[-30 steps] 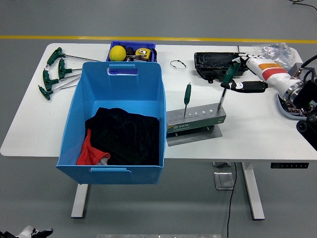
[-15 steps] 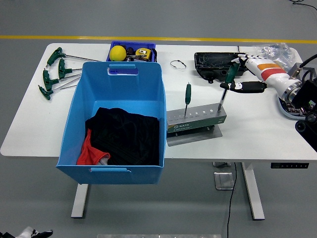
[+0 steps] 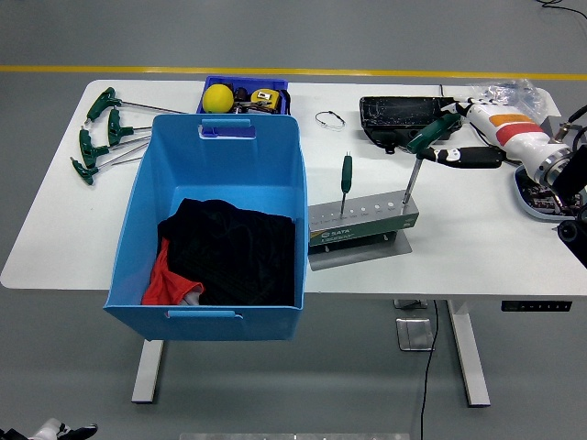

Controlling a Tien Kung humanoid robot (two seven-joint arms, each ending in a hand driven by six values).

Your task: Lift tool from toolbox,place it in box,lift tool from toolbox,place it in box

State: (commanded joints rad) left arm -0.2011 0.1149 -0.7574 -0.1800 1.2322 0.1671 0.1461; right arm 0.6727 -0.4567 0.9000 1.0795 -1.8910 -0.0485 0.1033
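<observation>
— Where is the right hand [image 3: 459,128]?

— Over the table's [image 3: 477,247] right side, fingers spread open at the green handle of a screwdriver [image 3: 424,147]. The handle tilts toward the hand; the shaft runs down to the right end of the toolbox [image 3: 363,223], a grey metal stand. Whether the tip is in its hole or just above it I cannot tell.

— Any writing on the stand?

— A small green label on its front face reads SATA. Nothing else is legible.

— Other tools in it?

— One more green-handled screwdriver [image 3: 347,178] stands upright in the left part of the rack.

— And the box?

— The blue box [image 3: 220,174] sits just left of the stand, with black and red cloth [image 3: 229,252] inside. No tool shows in it.

— Around it?

— Green T-handle keys [image 3: 101,128] lie at the far left, a blue tray [image 3: 244,95] with a yellow ball [image 3: 217,97] sits behind the box, and a black case [image 3: 394,115] lies behind the hand.
</observation>
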